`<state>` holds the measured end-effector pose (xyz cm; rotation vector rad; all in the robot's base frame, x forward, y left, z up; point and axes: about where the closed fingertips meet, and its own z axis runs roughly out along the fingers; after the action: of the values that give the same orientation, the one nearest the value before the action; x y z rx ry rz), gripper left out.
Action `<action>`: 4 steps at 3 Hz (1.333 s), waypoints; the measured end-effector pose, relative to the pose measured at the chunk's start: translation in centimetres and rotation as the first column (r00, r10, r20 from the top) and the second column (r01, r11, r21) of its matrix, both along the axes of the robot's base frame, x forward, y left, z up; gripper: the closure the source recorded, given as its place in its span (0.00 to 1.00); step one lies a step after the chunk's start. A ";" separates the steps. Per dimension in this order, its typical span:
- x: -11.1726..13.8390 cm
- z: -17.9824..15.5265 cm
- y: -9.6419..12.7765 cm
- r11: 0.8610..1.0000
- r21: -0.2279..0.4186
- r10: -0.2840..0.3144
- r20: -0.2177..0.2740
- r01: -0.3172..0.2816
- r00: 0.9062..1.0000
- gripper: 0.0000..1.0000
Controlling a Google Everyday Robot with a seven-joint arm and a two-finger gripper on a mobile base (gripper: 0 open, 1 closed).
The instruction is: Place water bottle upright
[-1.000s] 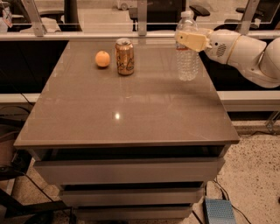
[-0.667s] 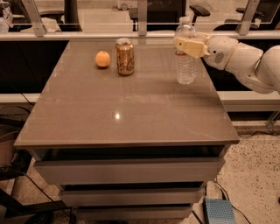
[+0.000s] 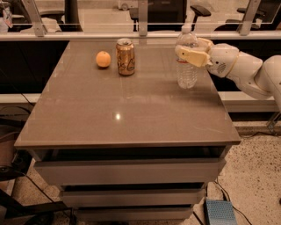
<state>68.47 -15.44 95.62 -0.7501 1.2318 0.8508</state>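
Upper right of frame: gripper (image 3: 189,48) clamped, jaws closed high on upright bottle (image 3: 186,75) near table (image 3: 131,114) edge. Risks toppling it if drawn sideways before releasing fully.

We are seeing a grey-brown table (image 3: 127,110) with drawers (image 3: 127,171) standing on speckled floor (image 3: 254,176), a light spot (image 3: 117,116) glinting on its top. Office chairs (image 3: 199,9) are sitting far beyond a glass partition (image 3: 101,17).
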 end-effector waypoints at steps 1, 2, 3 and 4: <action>-0.3 -0.2 -0.8 0.998 0.056 0.025 0.032 -0.027 0.999 1.00; -0.4 -0.3 -1.1 0.995 0.096 0.037 0.033 -0.040 0.999 1.00; -0.3 -0.3 -1.4 0.993 0.112 0.035 0.025 -0.038 0.999 1.00; 0.0 -0.8 -1.5 0.992 0.125 0.029 -0.009 -0.027 1.000 1.00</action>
<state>68.44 -16.94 94.83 -0.6637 1.1682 0.9474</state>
